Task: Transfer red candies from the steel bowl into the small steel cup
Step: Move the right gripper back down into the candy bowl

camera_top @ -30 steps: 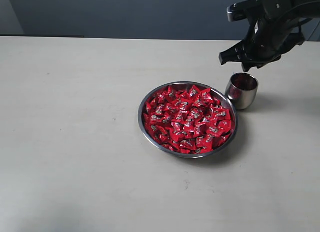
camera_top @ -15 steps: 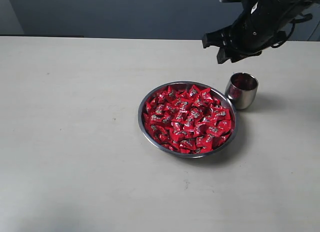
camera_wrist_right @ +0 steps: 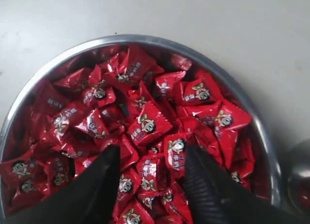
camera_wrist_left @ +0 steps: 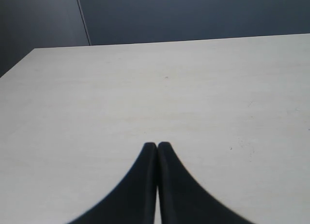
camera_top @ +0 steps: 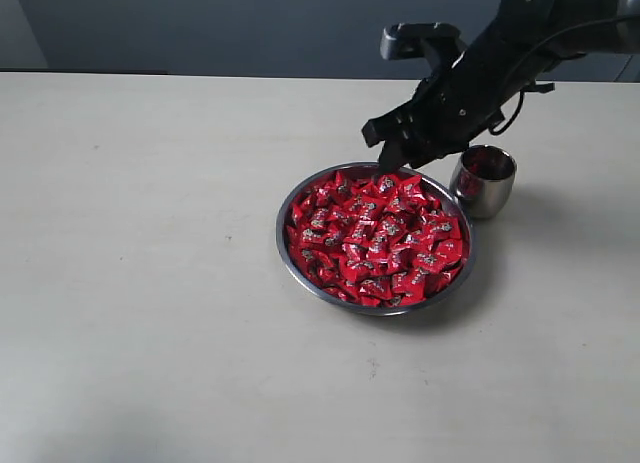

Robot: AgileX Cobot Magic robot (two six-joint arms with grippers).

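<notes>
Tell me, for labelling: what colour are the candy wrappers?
Shiny red candies with a small pale centre mark; right wrist view shows it best.

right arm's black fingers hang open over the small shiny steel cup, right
No. The open black fingers hang over the wide shiny steel bowl of red-wrapped candies, not the small steel cup; the right wrist view shows it.

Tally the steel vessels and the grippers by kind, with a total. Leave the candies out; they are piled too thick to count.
steel bowl: 1
small steel cup: 1
grippers: 2, the left gripper and the right gripper
Total: 4
</notes>
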